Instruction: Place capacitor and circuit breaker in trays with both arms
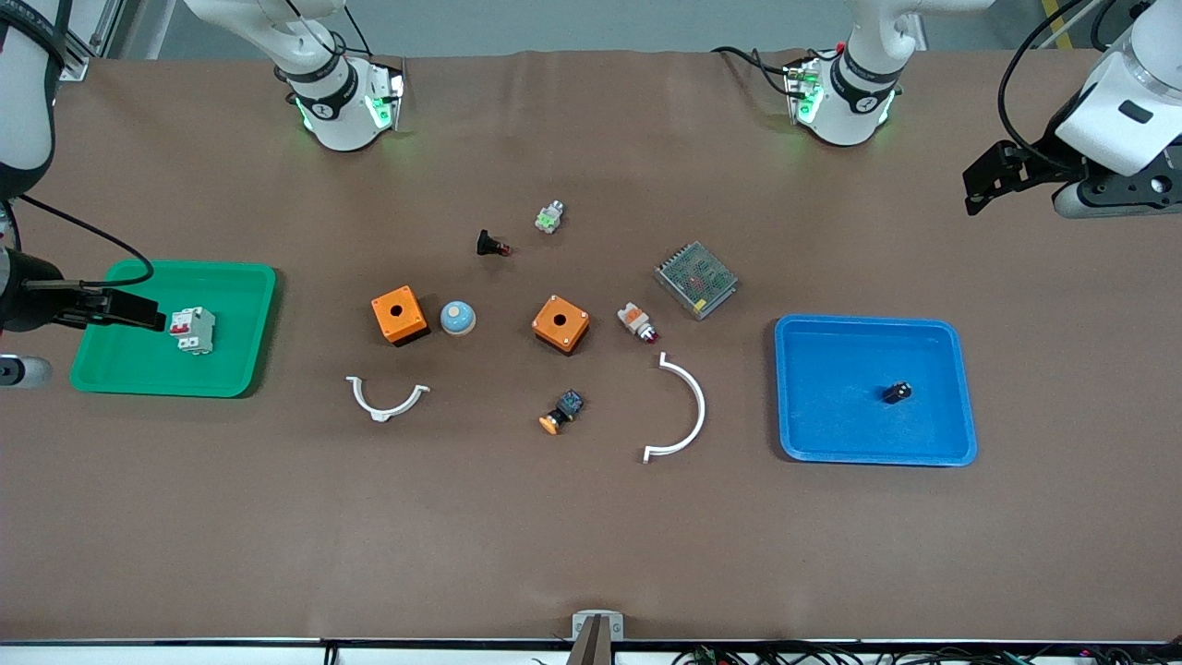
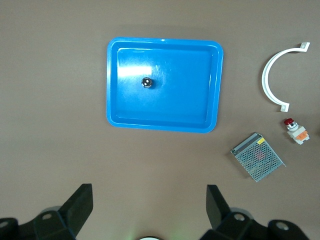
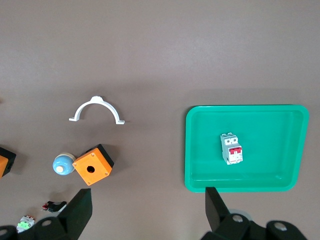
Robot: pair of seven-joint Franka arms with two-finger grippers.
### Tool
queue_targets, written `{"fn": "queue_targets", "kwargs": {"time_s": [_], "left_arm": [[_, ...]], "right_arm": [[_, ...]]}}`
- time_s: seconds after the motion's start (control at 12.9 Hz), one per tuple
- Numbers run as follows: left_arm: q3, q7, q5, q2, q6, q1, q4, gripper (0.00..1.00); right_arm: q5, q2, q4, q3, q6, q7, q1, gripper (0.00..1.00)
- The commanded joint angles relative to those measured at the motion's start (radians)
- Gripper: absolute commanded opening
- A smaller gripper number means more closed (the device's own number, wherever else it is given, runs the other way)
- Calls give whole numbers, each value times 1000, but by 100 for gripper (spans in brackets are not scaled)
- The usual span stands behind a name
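The capacitor [image 1: 897, 392], a tiny black cylinder, lies in the blue tray [image 1: 942, 443] at the left arm's end; the left wrist view shows its pale top [image 2: 147, 82]. The white circuit breaker [image 1: 195, 330] with red levers lies in the green tray [image 1: 235, 374] at the right arm's end, and shows in the right wrist view [image 3: 231, 148]. My left gripper [image 1: 993, 180] [image 2: 149, 195] is open and empty, raised high by the blue tray [image 2: 114, 117]. My right gripper [image 1: 138, 314] [image 3: 148, 197] is open and empty, raised high by the green tray [image 3: 192, 185].
Between the trays lie two orange boxes [image 1: 399, 315] [image 1: 560, 323], a blue dome [image 1: 457, 318], a black red-tipped button [image 1: 492, 245], a mesh metal box [image 1: 696, 279], a white-and-orange part [image 1: 637, 322], an orange-capped switch [image 1: 561, 413] and two white curved clips [image 1: 386, 399] [image 1: 683, 411].
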Motion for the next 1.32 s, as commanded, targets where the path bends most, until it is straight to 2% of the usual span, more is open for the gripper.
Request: {"fn": "queue_targets", "kwargs": {"time_s": [0.0, 0.15, 0.31, 0.46, 0.54, 0.7, 0.85, 1.01, 1.24], "left_arm": [[3, 31, -18, -21, 10, 3, -11, 100], [3, 34, -18, -19, 13, 3, -8, 100], [3, 40, -18, -22, 13, 5, -7, 100], [3, 50, -18, -25, 11, 5, -14, 100], [3, 50, -18, -24, 13, 5, -13, 100], [5, 51, -18, -25, 13, 6, -13, 100], [6, 51, -18, -24, 13, 6, -8, 100], [8, 51, -18, -25, 13, 6, -13, 100], [8, 53, -19, -25, 13, 8, -11, 100]], "right_arm": [[20, -13, 7, 15, -2, -4, -11, 100], [17, -25, 3, 19, 20, -4, -17, 100], [15, -60, -38, 108, 75, -4, -99, 100], [6, -65, -40, 258, 83, -3, -225, 100], [4, -68, -42, 268, 84, -2, -233, 100], [0, -77, -48, 228, 89, -2, -198, 100], [9, -100, -77, 98, 98, -2, -76, 100], [10, -108, -92, 94, 97, -2, -65, 100], [12, -178, -209, 97, 144, -4, -66, 100]]}}
